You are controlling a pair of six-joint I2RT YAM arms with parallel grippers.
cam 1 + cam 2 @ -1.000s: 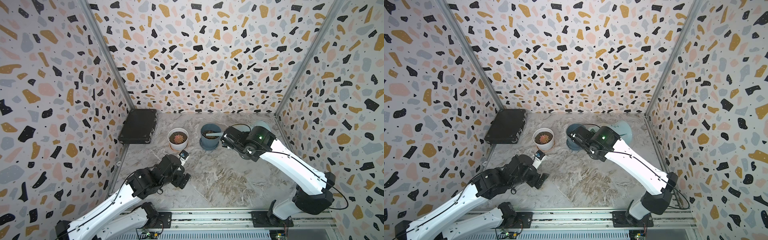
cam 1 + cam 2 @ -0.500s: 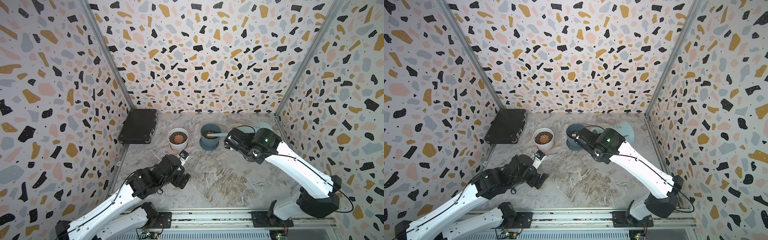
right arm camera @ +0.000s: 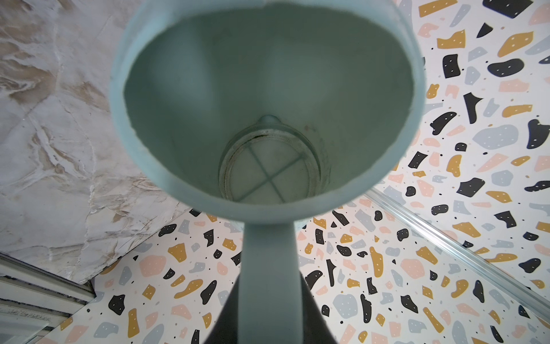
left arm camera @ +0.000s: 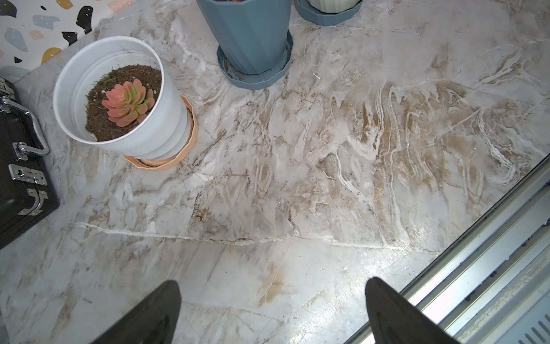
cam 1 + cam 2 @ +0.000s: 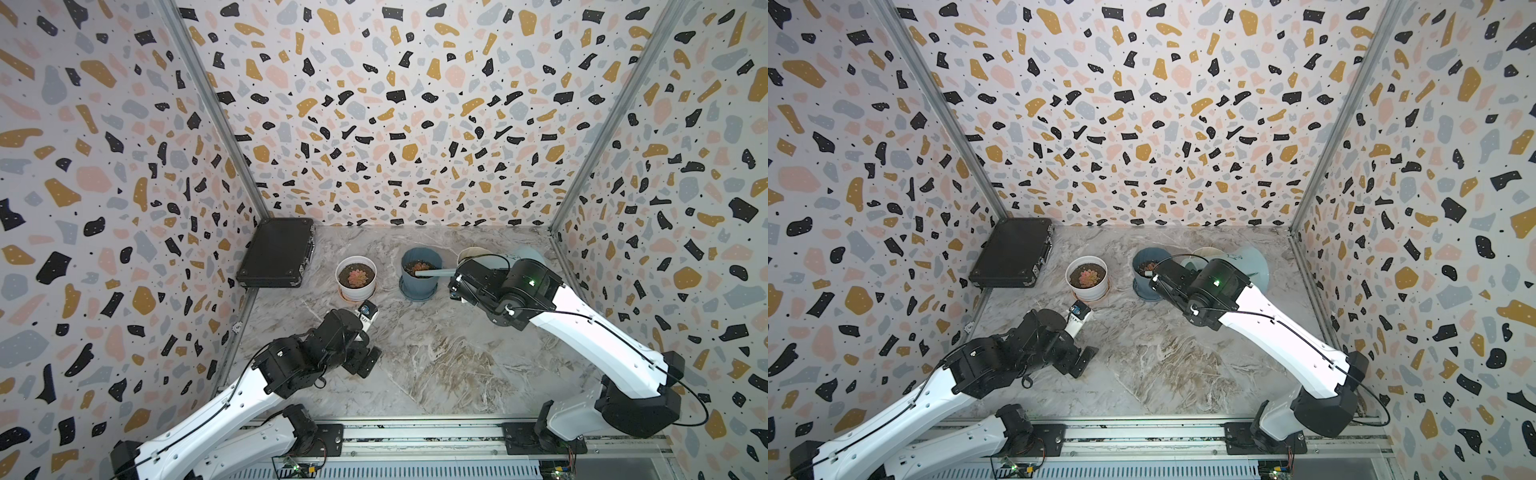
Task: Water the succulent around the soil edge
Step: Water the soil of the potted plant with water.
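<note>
Three pots stand toward the back of the marble-patterned tabletop. We note a white round plastic pot on a peach saucer, filled with dark soil and holding one pink-green rosette succulent. Just beside it stands a blue-grey faceted pot on a matching blue-grey saucer; it holds soil and a reddish plant, too small in the top views to describe further. A third pot, cream-coloured, shows only as a rim behind the right arm in both top views; its contents we cannot tell.

One pale teal plastic watering can is tilted; its thin spout reaches over the rim of the blue-grey pot, its tip above the soil near the edge. In the right wrist view we look into the can's mouth: we see no water in it, only a round base with a cross mark. The right gripper is clamped narrow on the can's handle.

The left gripper stands wide and holds nothing, well above bare tabletop, near the white pot but apart from it.

One closed black hard case with metal latches lies in the back left corner.
</note>
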